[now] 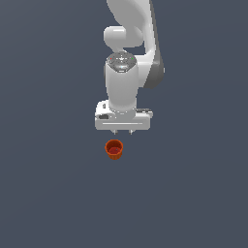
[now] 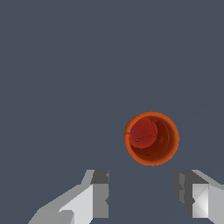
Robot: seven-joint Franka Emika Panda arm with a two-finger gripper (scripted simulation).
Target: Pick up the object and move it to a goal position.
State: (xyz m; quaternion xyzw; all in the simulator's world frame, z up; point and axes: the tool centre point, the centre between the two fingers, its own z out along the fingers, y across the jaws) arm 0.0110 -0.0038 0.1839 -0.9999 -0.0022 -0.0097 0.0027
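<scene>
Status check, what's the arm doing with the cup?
Gripper open, jaws empty. Orange cup upright on the floor, not between the jaws. Nothing in the way.

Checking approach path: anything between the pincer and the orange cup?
Nothing visible. The pincer is open with bare grey floor between its fingers and the upright orange cup; no other objects show in either view.

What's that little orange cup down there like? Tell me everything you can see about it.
The cup is small, orange-red and round, with a flared rim and a darker red inside that looks empty. It stands upright, mouth up, on the plain grey floor. Nothing touches it: the open fingers hang above it and to one side, not around it.
</scene>
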